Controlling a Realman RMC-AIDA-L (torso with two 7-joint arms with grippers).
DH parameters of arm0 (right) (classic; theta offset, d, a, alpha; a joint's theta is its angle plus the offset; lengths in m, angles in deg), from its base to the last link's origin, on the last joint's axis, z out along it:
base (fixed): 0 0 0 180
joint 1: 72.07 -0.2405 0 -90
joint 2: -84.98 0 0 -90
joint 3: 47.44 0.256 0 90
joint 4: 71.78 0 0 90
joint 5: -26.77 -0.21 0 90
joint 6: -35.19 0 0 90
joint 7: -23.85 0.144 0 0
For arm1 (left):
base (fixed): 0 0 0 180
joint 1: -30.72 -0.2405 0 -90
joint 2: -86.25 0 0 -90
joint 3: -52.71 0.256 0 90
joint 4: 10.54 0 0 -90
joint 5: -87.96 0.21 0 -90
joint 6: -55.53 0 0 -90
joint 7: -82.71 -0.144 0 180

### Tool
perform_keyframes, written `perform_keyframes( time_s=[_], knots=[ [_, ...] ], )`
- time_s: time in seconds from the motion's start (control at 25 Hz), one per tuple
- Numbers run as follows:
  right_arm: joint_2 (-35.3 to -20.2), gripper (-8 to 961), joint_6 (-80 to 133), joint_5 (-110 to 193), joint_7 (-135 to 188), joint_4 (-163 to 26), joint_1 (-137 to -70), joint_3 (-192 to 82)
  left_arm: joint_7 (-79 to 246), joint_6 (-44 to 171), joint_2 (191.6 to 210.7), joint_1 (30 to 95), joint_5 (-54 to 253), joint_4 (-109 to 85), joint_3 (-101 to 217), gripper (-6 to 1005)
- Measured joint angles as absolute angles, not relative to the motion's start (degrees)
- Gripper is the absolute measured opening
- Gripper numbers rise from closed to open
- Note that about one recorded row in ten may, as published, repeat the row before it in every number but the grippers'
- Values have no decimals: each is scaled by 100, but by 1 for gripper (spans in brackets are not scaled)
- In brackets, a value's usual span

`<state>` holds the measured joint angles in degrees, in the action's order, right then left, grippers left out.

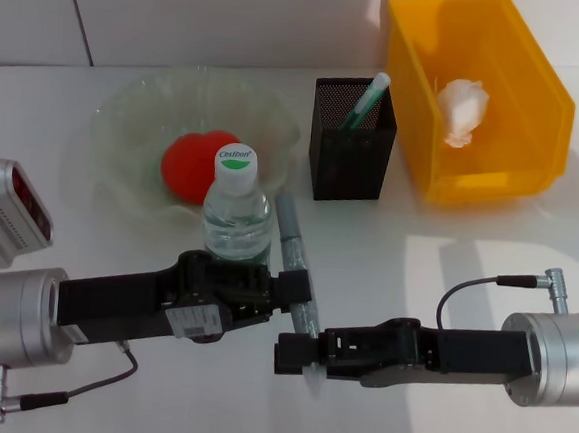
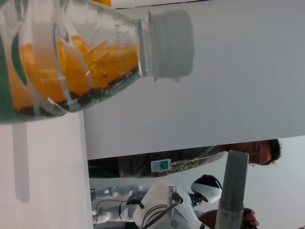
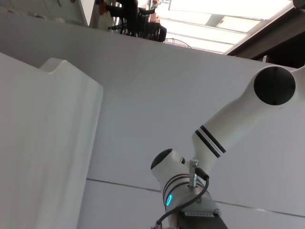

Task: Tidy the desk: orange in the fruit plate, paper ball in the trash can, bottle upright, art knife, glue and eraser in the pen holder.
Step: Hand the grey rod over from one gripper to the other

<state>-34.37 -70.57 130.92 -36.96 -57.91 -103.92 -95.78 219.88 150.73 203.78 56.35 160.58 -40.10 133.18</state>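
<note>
I'm watching both grippers meeting at the knife, bottle upright.

My left gripper is clamping the bottle; its fingers are hiding the base. My right gripper is closing on the grey knife, covering its near end. The cap's green lettering is too small for me to read.

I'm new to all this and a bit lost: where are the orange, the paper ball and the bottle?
orange (image 1: 186,165): head view, on its red skin, inside the green plate.
paper ball (image 1: 462,110): head view, middle of the white wad, inside the yellow bin.
bottle (image 1: 235,165): head view, on its white cap.
</note>
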Motion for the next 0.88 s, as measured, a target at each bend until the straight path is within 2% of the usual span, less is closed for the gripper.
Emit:
perform_keyframes(
  time_s=[0.44,0.56,0.88],
  knots=[
    [-3454,223,-7016,13092,-3773,-5749,-10389,-9587,21820,15100,20363,5654,16035,-3970,12953,252],
    [-3455,187,-7019,13084,-3796,-5757,-10389,-9587,21858,15101,20369,5657,16047,-3961,12955,286],
    [-3465,167,-7058,13063,-3807,-5742,-10388,-9583,21846,15116,20387,5602,16048,-3946,12950,367]
  ],
)
